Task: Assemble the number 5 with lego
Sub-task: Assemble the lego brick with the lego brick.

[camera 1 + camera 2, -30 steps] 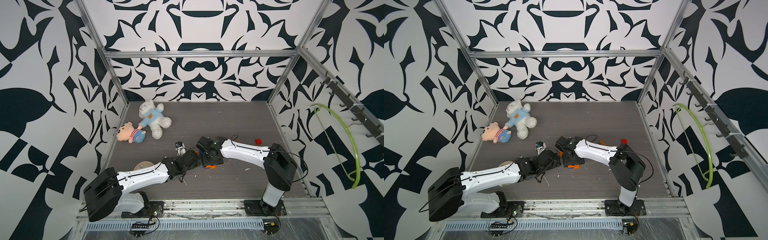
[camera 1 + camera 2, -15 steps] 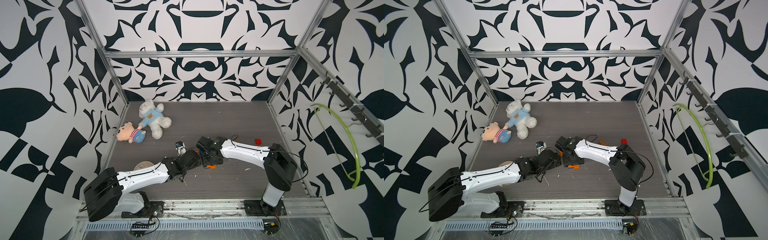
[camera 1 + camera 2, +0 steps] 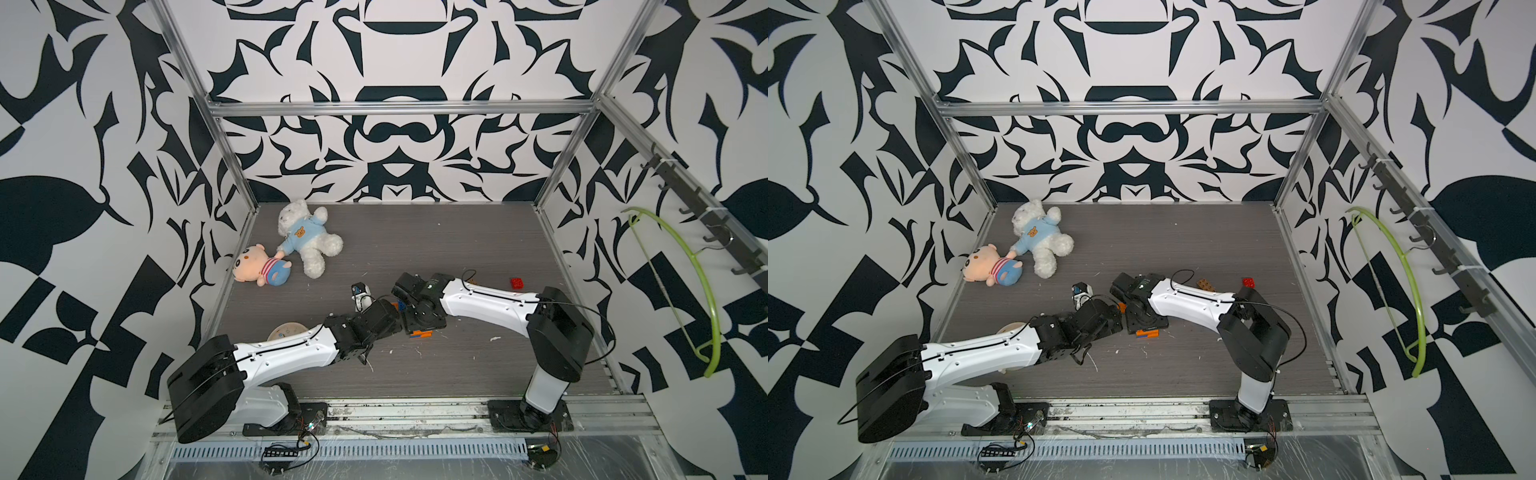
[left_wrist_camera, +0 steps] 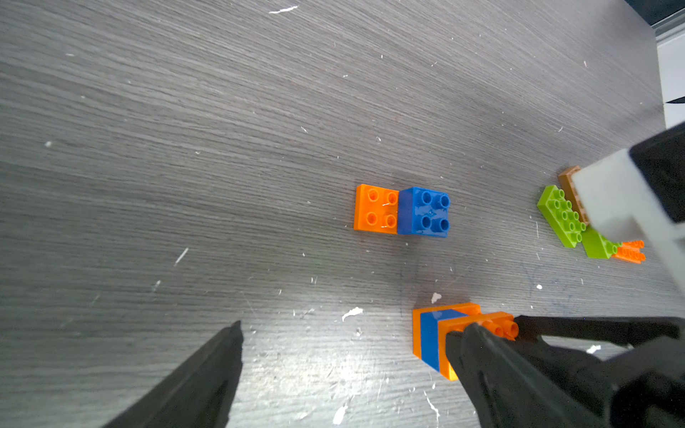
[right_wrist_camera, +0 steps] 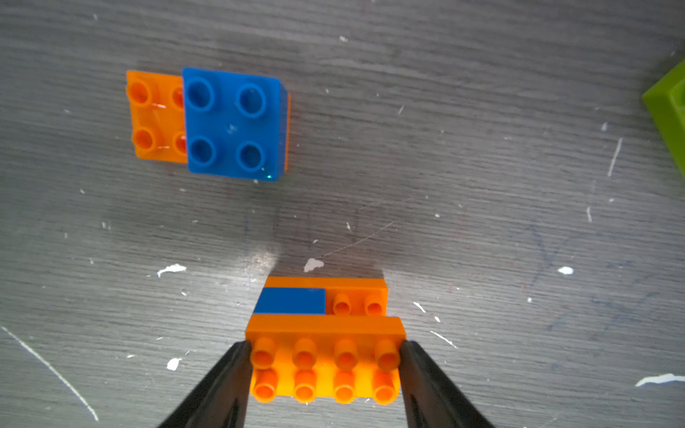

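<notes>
Near the middle of the desk (image 3: 436,249), where the two arms meet, the right claw (image 5: 326,355) is clenched on the orange-and-blue stack (image 5: 322,302). Its two black fingers (image 5: 237,367) press the short ends of the top orange brick (image 5: 326,374), which sits over a blue layer and another orange brick. In both top views only an orange edge of this stack shows beneath the claw (image 3: 422,332). The left claw (image 4: 346,331) is released, its jaws standing wide apart with nothing between them. One finger lies right by the stack, though I cannot tell whether it touches. Just beyond the stack, apart from it, a blue square (image 5: 231,122) is pressed onto one half of an orange brick (image 5: 154,115), studs up. Off to the side lie lime green bricks (image 4: 559,215) touching a brown brick (image 4: 569,181). A red brick (image 3: 517,283) rests alone near the right edge of the desk. A white plush bear (image 3: 307,237) and a plush doll (image 3: 259,270) lie together at the far left corner, well apart from the bricks.
</notes>
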Controlling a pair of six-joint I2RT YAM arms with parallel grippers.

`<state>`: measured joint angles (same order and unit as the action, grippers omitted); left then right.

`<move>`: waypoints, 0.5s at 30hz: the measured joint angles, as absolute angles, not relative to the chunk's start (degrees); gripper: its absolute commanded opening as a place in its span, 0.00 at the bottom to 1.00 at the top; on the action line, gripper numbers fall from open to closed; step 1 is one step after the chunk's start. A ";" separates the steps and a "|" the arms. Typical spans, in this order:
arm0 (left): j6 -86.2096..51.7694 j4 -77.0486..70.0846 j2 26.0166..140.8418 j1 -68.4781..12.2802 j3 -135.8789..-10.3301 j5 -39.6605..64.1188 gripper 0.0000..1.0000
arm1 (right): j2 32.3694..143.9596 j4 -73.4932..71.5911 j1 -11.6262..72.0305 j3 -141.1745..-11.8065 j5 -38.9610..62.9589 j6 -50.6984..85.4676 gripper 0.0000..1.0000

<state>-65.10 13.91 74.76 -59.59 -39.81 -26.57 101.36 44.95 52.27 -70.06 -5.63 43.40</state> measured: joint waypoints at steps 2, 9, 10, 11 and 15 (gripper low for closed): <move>-65.10 13.91 74.76 -59.59 -39.81 -26.57 0.99 | 101.45 44.99 52.27 -70.15 -5.72 43.40 0.68; -65.12 13.91 74.76 -59.59 -39.81 -26.57 0.99 | 101.71 45.34 52.27 -70.46 -5.82 43.40 0.68; -65.12 13.91 74.76 -59.59 -39.81 -26.57 0.99 | 101.71 45.39 52.27 -70.48 -5.82 43.40 0.68; -65.12 13.93 74.76 -59.59 -39.81 -26.59 0.99 | 101.71 45.41 52.27 -70.50 -5.82 43.40 0.68; -65.14 13.93 74.76 -59.59 -39.81 -26.61 0.99 | 101.71 45.47 52.27 -70.52 -5.87 43.38 0.68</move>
